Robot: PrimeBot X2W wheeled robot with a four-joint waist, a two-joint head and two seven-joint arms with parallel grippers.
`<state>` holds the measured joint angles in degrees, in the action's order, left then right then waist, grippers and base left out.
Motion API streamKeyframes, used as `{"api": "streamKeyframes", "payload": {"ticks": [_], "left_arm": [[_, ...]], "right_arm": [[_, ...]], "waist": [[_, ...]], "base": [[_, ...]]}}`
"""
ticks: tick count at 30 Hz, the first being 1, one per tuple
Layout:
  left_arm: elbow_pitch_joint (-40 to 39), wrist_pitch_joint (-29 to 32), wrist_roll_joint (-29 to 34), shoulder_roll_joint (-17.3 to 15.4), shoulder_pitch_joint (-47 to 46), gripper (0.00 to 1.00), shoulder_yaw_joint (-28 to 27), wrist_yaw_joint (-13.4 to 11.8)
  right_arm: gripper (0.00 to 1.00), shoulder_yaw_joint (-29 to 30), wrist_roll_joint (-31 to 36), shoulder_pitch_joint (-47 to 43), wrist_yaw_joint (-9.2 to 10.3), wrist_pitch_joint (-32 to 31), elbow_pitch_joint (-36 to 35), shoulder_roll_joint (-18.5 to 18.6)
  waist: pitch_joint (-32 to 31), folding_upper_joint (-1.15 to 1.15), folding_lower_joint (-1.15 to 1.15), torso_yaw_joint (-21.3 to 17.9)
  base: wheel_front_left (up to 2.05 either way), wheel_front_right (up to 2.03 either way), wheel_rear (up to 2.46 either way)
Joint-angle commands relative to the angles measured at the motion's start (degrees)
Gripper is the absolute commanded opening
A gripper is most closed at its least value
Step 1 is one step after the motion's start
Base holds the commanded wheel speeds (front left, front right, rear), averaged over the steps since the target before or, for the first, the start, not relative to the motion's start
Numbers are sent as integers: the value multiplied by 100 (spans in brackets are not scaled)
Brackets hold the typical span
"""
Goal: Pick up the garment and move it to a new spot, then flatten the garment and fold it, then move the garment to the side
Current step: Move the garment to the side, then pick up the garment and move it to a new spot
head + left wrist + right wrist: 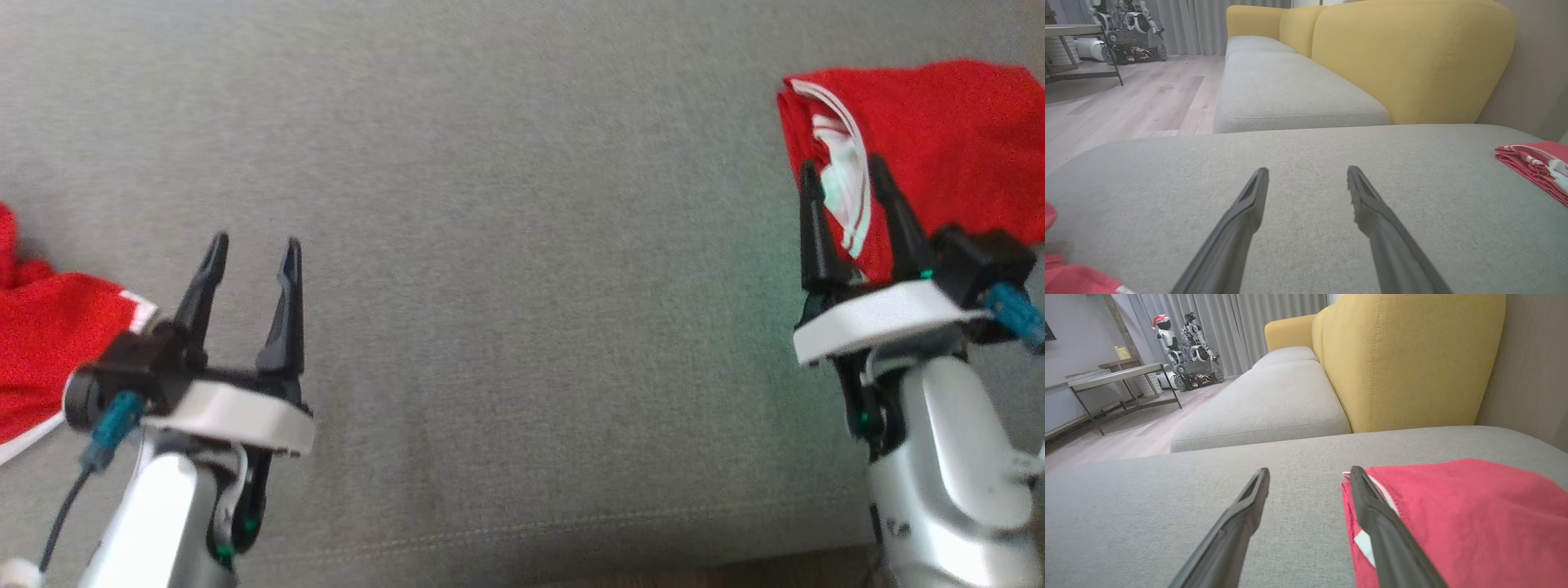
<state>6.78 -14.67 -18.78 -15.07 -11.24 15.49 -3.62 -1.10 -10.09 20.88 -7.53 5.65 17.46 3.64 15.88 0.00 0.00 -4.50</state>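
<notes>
Garment (955, 139): red, folded, white trim along its left edge, lying on the gray sofa seat (522, 245), far right.
Right jaws: released, empty, spread across the garment's trimmed edge.
Left jaws: released, empty, over bare seat.
Second red cloth (49, 343): at the seat's left side.

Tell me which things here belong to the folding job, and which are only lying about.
For the job: folded red garment, right gripper open at its edge, left gripper open, grey sofa seat.
Lying about: second red garment at left, yellow backrest, table, parked robots.
</notes>
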Motion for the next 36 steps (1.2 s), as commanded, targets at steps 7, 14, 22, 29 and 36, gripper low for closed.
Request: {"api": "streamKeyframes", "payload": {"ticks": [7,14,22,29,36], "left_arm": [[-160,-32,-15,-97,387,100,-300,-71],[-272,-32,97,-110,759,100,-207,-129],[-346,-5,97,-106,1128,100,-125,-191],[-454,66,80,-158,1342,100,-144,-292],[-580,141,73,-221,1439,100,-178,-391]], "right_arm": [[100,-123,41,-705,4,-91,-766,-73],[100,-31,98,-1337,4,-332,-1265,-75],[100,112,78,-1919,4,-584,-1725,-76],[100,149,99,-2198,4,-760,-1967,-76],[100,177,134,-2290,4,-850,-2082,-76]], "waist": [[-590,0,0,397],[-1008,0,0,507],[-1425,0,0,543],[-1651,0,0,535],[-1733,0,0,519]], "base": [[0,0,0],[0,0,0],[0,0,0],[0,0,0],[0,0,0]]}}
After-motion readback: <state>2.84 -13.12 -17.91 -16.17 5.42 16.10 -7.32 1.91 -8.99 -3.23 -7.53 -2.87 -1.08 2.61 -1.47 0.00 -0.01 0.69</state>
